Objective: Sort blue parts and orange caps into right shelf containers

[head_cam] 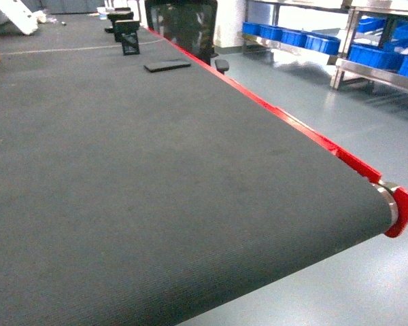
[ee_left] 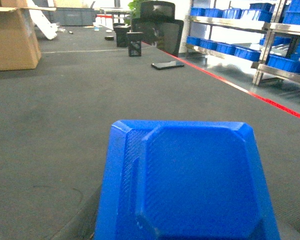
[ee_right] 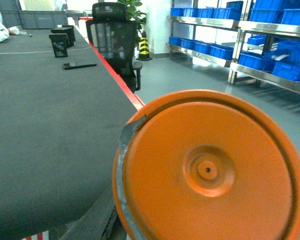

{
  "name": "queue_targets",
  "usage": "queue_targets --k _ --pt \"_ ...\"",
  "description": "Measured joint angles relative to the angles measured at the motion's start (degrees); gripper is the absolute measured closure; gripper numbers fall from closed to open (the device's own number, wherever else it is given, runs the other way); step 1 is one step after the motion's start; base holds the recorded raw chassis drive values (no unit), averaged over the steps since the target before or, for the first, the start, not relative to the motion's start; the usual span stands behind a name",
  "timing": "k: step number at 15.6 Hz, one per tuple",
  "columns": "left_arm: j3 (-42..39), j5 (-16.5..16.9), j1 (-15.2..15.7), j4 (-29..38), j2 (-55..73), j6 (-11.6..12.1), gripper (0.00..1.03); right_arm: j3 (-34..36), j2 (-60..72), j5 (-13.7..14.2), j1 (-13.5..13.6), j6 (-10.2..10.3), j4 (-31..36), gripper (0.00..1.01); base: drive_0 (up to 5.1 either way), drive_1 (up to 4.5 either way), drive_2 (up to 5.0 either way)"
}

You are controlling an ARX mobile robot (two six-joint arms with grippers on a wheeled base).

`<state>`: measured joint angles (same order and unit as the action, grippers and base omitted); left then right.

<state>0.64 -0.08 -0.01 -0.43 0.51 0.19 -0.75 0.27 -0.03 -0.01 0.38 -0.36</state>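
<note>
**Blue part on the left wrist, orange cap on the right, crates well off to the side**

While the head camera sees mostly the dark conveyor belt point(head_cam: 156, 183) with its red edge rail point(head_cam: 306, 132), the wrist cameras carry the real action. The left wrist view is filled low down by a blue part point(ee_left: 190, 185), a square tray-like piece with chamfered corners, held just under the lens over the belt. The left gripper's fingers are closed on it. Over on the right wrist, an orange cap point(ee_right: 210, 170) fills the lower right of the view, round, with a small hub at its centre and a strip of grey tape on its left rim. Likewise, the right gripper is closed on the cap.

The blue crates point(head_cam: 292, 37) sit on metal shelves point(ee_right: 210, 22) across the grey floor point(head_cam: 326, 88), well apart from the belt. A black office chair point(ee_right: 112, 40) stands against the belt's edge, and a cardboard box point(ee_left: 12, 37) rests far left.
</note>
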Motion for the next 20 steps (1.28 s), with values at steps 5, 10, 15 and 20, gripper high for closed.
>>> queue_targets --k 5,10,15,20 --pt "0.00 0.02 0.00 0.02 0.00 0.00 0.61 0.00 0.00 0.00 0.00 0.00 0.00 0.57 -1.6 -1.61 -1.6" --pt "0.00 0.00 0.00 0.00 0.00 0.00 0.61 0.00 0.00 0.00 0.00 0.00 0.00 0.57 -1.6 -1.61 -1.6" --pt "0.00 0.00 0.00 0.00 0.00 0.00 0.61 0.00 0.00 0.00 0.00 -0.02 0.00 0.57 -1.5 -1.54 -1.5" --pt "0.00 0.04 0.00 0.00 0.00 0.00 0.61 0.00 0.00 0.00 0.00 0.00 -0.02 0.57 -1.6 -1.57 -1.6"
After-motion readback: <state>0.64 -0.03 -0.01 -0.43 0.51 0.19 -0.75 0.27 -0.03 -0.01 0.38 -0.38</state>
